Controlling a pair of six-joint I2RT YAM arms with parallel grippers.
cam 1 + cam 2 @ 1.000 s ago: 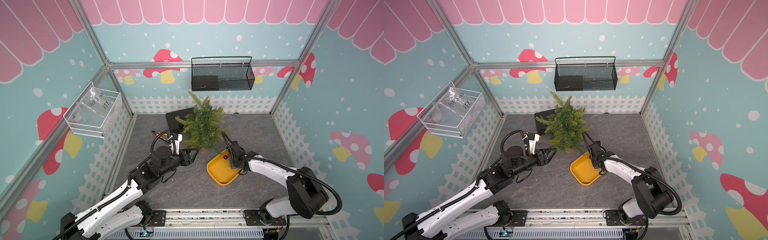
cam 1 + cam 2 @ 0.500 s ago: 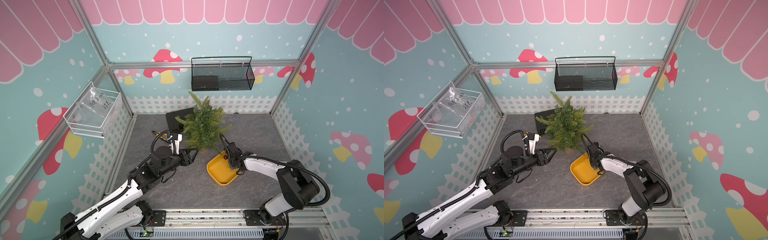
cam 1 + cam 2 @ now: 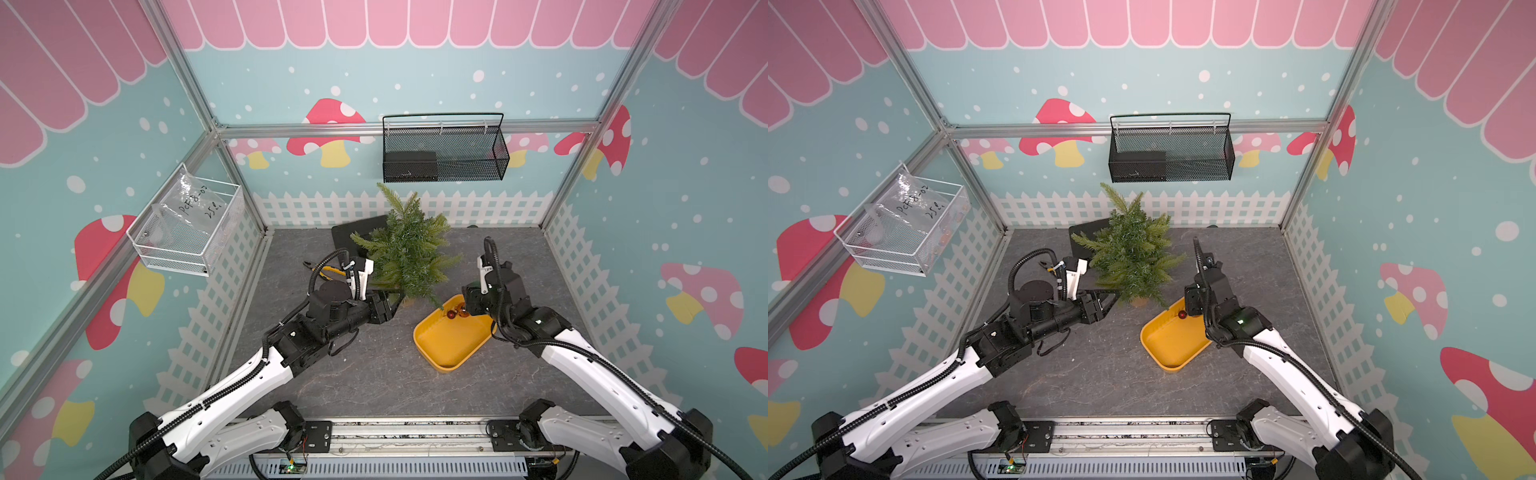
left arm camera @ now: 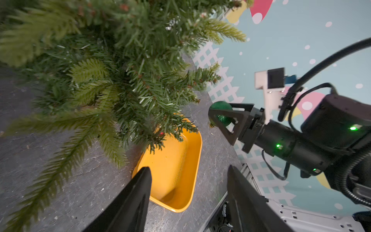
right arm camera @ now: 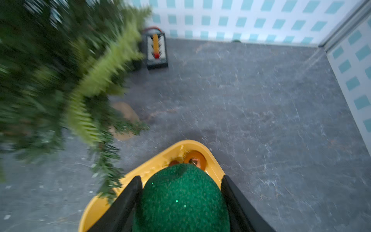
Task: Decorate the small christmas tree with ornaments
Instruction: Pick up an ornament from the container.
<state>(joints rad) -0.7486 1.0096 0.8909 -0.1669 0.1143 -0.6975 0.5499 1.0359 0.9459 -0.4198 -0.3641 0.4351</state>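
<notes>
Reading the top views as a clock face with twelve at the back wall, the small christmas tree [image 3: 409, 253] [image 3: 1131, 257] is standing upright at about twelve o'clock on the grey floor, its tan base [image 3: 1139, 301] showing under the lowest branches.

The yellow tray [image 3: 449, 345] [image 3: 1173, 345] is lying at roughly five o'clock from the tree, and one low branch is reaching over its near corner.

The right gripper [image 4: 220, 116] [image 5: 180, 178] is clamping the glittery green ball [image 4: 220, 105] [image 5: 180, 200] between its two black fingers, one pressing on each side. It is holding the ball over the twelve o'clock end of the tray and seemingly clear of the tray floor, though the right wrist view is blurred there.

The copper-orange ball [image 3: 460, 311] [image 5: 195, 159] and the small dark red ball [image 3: 450, 316] [image 3: 1182, 315] are lying side by side inside that same end of the tray, the red one on the nine o'clock side.

The left gripper [image 3: 392, 303] [image 3: 1106, 301] [image 4: 188, 169] is hovering with its fingers spread and nothing between them. It is sitting at about eight o'clock from the tree base, just beside the lowest branches, and pointing toward three o'clock.

A black mesh basket [image 3: 444, 153] is hanging on the back wall above the tree. A white wire basket [image 3: 187, 232] holding a clear plastic bag is hanging on the wall at nine o'clock.
</notes>
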